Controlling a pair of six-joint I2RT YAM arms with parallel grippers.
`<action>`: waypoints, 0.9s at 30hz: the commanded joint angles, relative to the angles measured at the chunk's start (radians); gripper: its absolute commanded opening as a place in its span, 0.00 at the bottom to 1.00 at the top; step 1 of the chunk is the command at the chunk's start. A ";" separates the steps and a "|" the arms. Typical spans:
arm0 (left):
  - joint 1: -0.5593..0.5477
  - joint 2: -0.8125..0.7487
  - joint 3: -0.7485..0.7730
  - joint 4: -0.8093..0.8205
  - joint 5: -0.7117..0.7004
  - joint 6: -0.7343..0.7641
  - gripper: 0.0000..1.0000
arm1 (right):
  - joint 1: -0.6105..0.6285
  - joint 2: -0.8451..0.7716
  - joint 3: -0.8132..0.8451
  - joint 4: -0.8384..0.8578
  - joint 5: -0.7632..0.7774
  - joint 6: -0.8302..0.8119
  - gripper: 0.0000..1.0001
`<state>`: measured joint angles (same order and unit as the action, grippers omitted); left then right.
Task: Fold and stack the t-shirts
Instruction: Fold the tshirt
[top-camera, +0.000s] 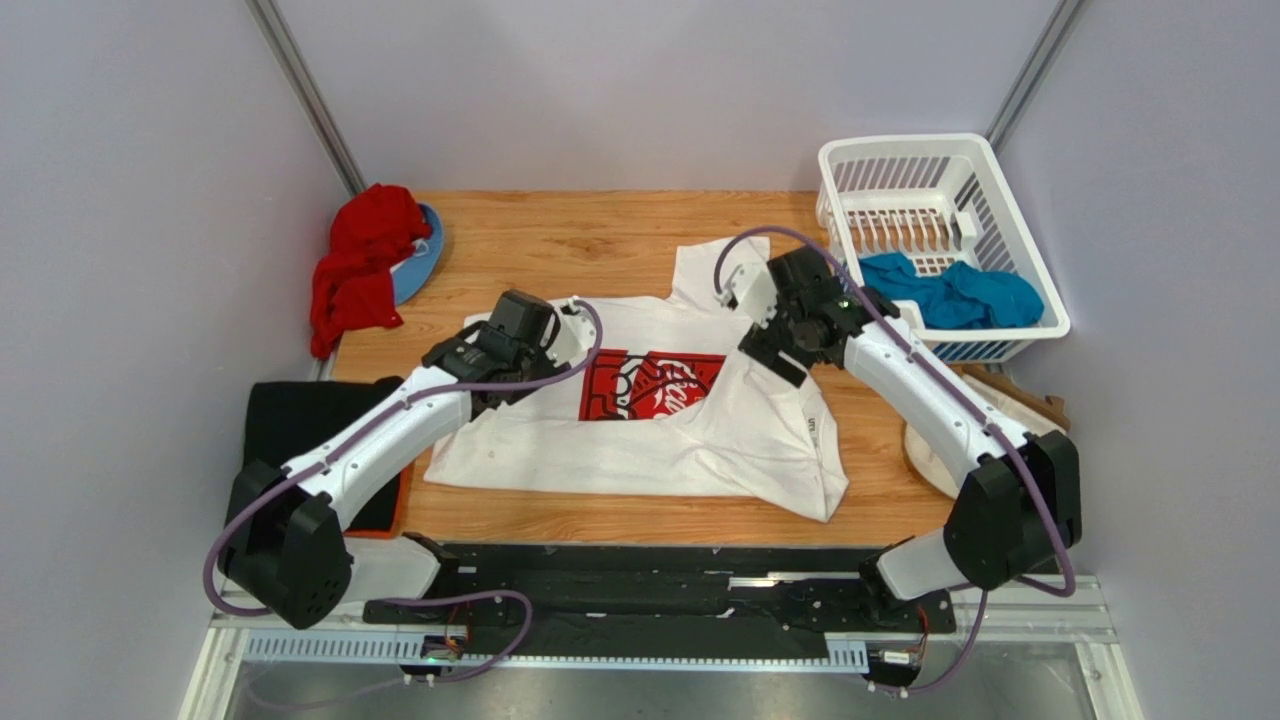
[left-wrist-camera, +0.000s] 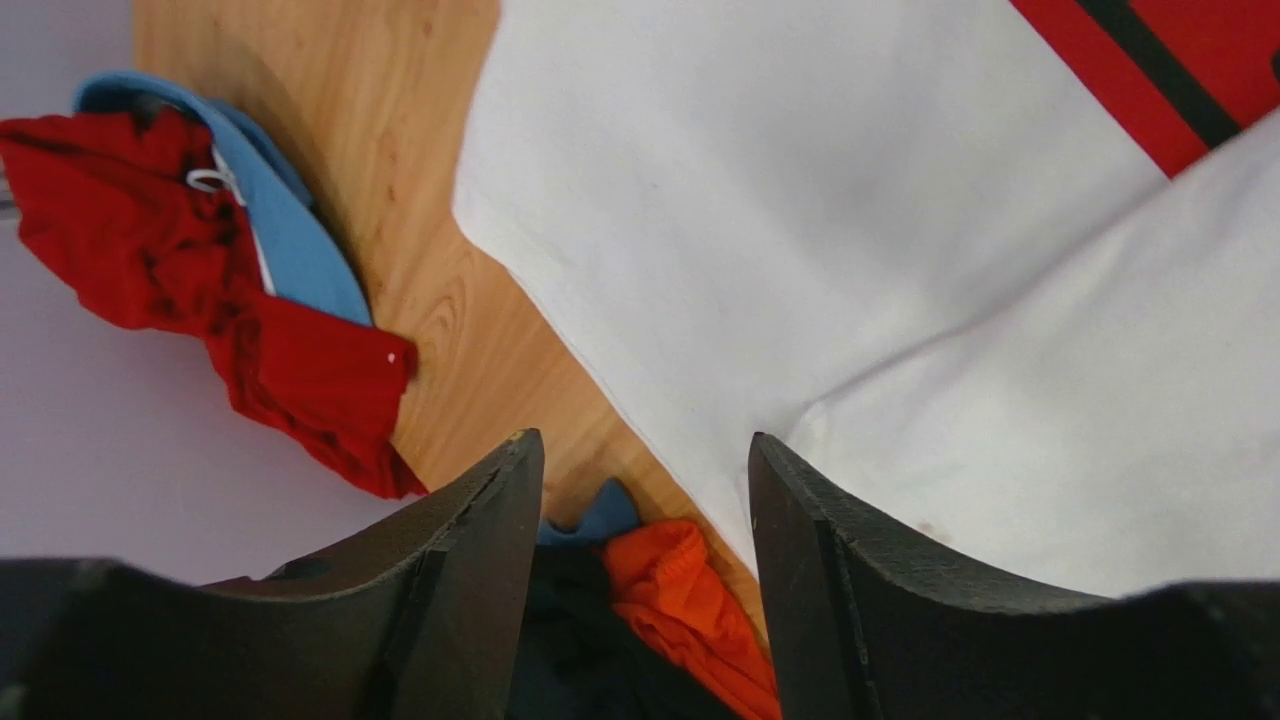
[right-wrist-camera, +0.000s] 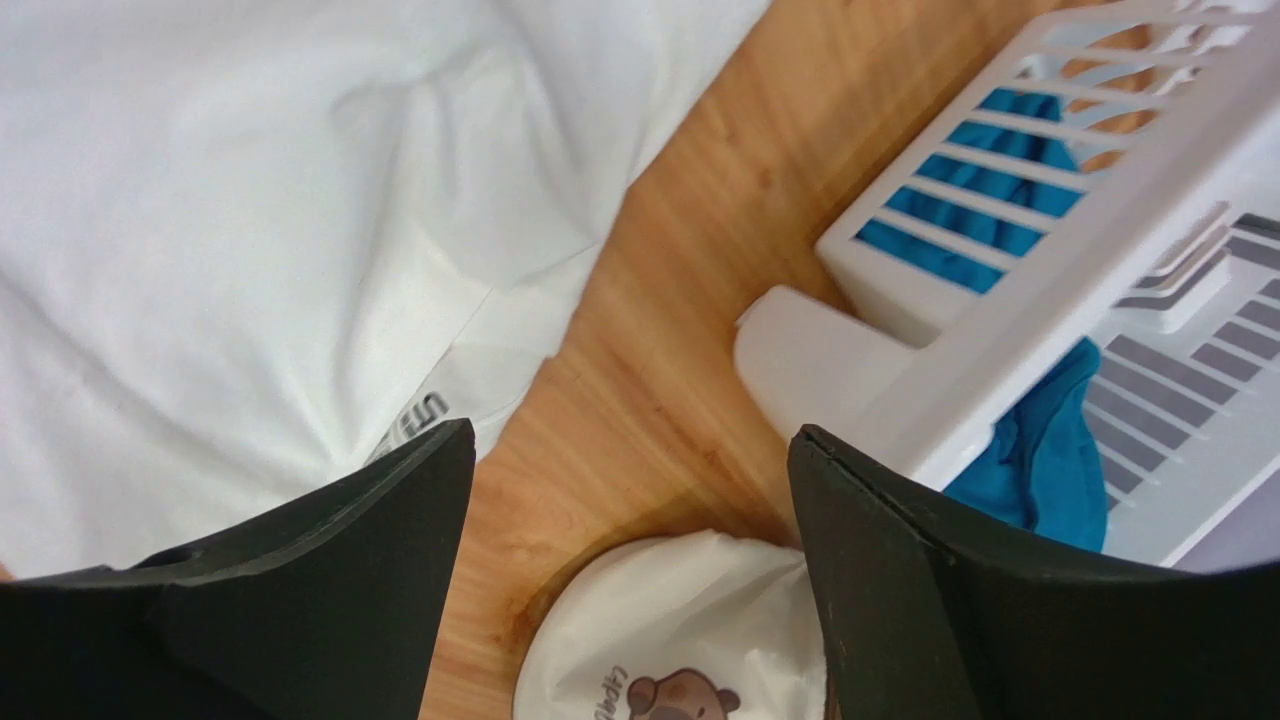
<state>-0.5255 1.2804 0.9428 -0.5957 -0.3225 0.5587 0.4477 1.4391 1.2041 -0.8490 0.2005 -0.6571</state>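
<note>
At the bottom of each wrist view, the left gripper (left-wrist-camera: 646, 450) and the right gripper (right-wrist-camera: 631, 435) stand with jaws spread and empty just above the white Coca-Cola t-shirt (top-camera: 661, 435). It lies mid-frame on the wooden table (top-camera: 601, 225), with one flap already laid over its body. At the left edge a black t-shirt (top-camera: 301, 428) and an orange t-shirt (left-wrist-camera: 676, 585) look finished. The teal t-shirt (top-camera: 962, 293) waits in the white basket (top-camera: 902, 150) at upper right, and a red garment (top-camera: 361, 263) lies bunched at upper left. Much folding remains.
</note>
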 joint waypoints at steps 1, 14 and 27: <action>0.071 0.075 0.127 0.140 0.016 0.049 0.65 | -0.070 0.139 0.214 0.165 -0.009 0.076 0.82; 0.245 0.500 0.524 0.106 0.109 0.095 0.81 | -0.178 0.797 0.915 0.179 -0.144 0.235 0.80; 0.251 0.660 0.594 0.111 0.094 0.139 0.80 | -0.259 1.070 1.160 0.223 -0.277 0.341 0.76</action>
<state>-0.2745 1.9316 1.4693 -0.4839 -0.2398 0.6830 0.2008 2.4920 2.2814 -0.6682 -0.0120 -0.3614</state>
